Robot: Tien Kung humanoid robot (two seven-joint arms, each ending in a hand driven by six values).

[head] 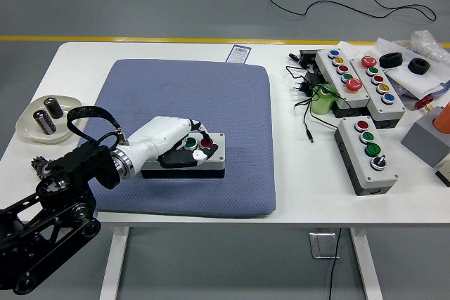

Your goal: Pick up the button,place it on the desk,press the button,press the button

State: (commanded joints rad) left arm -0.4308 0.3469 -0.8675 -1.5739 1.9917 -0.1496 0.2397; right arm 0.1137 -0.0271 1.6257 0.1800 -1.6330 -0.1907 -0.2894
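Observation:
A grey button box with a green button and a red button lies on the blue-grey mat. My left hand comes in from the lower left and lies over the box's left part. Its fingers are curled closed, with the fingertips over the red button. Whether they press it I cannot tell. The hand hides the box's left end. My right arm is out of view.
A small dish with two dark cylinders stands at the table's left edge. Three more button boxes, cables, black rings and a grey block fill the table's right side.

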